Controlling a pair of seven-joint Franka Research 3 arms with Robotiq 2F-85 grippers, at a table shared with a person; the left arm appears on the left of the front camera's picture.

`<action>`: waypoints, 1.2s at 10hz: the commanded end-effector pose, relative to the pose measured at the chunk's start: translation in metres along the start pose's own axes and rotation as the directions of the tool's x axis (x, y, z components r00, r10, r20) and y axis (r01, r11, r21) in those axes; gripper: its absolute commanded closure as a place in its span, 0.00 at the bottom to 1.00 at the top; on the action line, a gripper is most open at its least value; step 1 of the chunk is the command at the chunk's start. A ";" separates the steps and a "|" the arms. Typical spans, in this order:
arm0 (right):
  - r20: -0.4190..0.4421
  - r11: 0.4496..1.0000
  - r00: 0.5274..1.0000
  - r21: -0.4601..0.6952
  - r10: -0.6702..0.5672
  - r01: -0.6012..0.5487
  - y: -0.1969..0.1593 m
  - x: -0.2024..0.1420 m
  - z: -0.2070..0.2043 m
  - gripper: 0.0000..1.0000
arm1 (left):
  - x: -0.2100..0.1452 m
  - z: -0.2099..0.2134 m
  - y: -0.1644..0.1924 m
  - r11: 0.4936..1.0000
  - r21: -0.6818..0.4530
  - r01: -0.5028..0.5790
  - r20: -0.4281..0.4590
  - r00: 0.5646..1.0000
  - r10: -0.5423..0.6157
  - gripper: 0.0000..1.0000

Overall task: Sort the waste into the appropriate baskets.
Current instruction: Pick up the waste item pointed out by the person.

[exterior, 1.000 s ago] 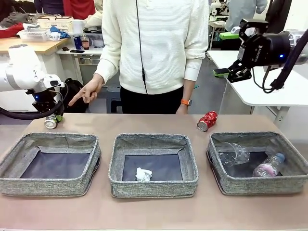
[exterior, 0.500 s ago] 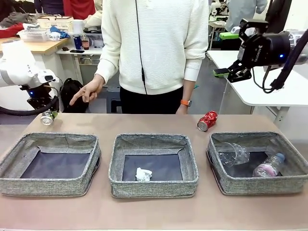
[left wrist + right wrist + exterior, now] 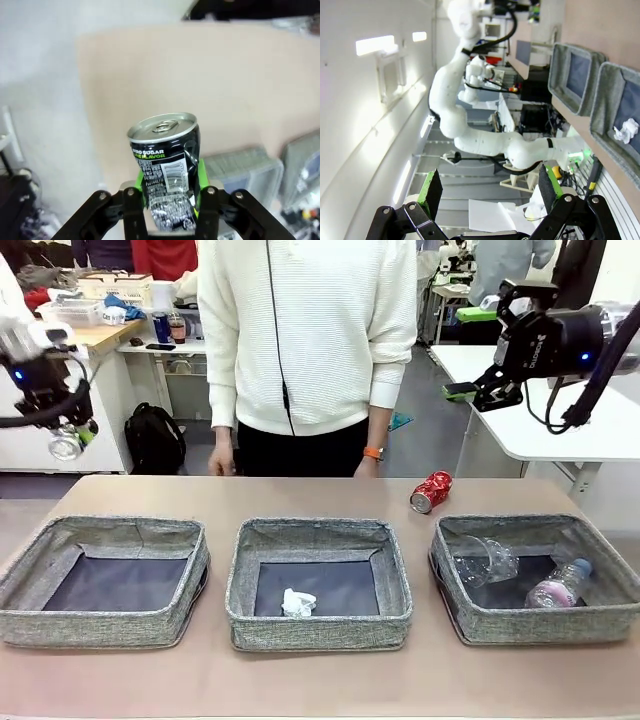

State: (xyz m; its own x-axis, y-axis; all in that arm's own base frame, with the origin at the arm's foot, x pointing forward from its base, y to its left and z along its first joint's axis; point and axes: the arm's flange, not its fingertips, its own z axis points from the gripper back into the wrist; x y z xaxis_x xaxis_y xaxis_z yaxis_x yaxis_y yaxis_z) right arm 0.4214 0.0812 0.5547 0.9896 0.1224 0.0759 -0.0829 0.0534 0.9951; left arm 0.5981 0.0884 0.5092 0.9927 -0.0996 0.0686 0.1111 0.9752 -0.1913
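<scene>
My left gripper (image 3: 66, 440) is shut on a dark can (image 3: 66, 446) and holds it in the air beyond the table's far left corner. The left wrist view shows the dented can (image 3: 166, 160) upright between the green pads (image 3: 141, 187). High at the right, my right gripper (image 3: 478, 390) hangs open and holds nothing; its fingers (image 3: 432, 189) stand wide apart. A crushed red can (image 3: 431, 490) lies on the table behind the right basket (image 3: 545, 625), which holds a clear cup (image 3: 487, 560) and a pink-labelled bottle (image 3: 557, 585). A paper ball (image 3: 297, 602) lies in the middle basket (image 3: 318, 630). The left basket (image 3: 100, 625) shows a bare dark bottom.
A person in a white sweater (image 3: 305, 330) stands at the far edge of the table, hands low by the edge. A white side table (image 3: 560, 420) stands behind at the right. Bare tabletop (image 3: 320, 685) runs along the front of the baskets.
My left gripper has lifted the dark can off the table's far left corner and carried it up and to the left. The person's pointing hand has dropped back.
</scene>
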 end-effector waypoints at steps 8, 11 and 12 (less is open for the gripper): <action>-0.009 1.000 1.000 0.006 0.019 -0.019 -0.001 -0.002 -0.002 0.00 | -0.141 0.073 -0.134 0.927 -0.122 0.355 -0.047 0.931 -0.362 0.76; -0.009 1.000 1.000 0.006 0.019 -0.019 -0.001 -0.002 -0.002 0.00 | -0.145 0.068 -0.130 0.923 -0.134 0.360 -0.012 0.931 -0.365 0.59; -0.009 1.000 1.000 0.006 0.019 -0.019 -0.001 -0.002 -0.002 0.00 | -0.142 0.081 -0.174 0.951 -0.109 0.290 0.018 0.957 -0.289 0.59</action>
State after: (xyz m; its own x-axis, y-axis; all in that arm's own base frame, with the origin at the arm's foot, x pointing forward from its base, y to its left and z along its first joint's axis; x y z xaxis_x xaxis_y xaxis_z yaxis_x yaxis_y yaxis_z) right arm 0.4214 0.0813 0.5545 0.9895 0.1230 0.0761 -0.0832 0.0530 0.9951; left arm 0.4387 -0.0249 0.5945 0.8917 -0.4372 0.1172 0.4521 0.8467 -0.2806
